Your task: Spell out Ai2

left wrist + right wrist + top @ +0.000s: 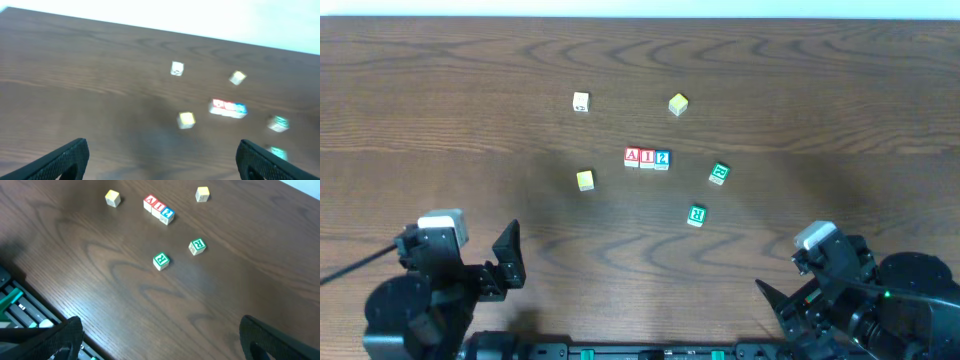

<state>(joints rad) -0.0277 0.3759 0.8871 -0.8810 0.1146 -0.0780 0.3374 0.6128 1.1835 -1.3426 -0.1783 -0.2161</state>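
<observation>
Currently, red "A" cube (632,157), red "I" cube (647,158) and blue "2" cube (662,159) are seen touching in a row mid-way across the table (440,120). Left gripper (161,148) and right gripper (160,325) are spread wide, well apart from them.

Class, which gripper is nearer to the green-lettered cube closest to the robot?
Right. The right gripper is a short way right of the green-lettered cube, toward the robot's base; the left gripper is much farther off on its left side.
</observation>
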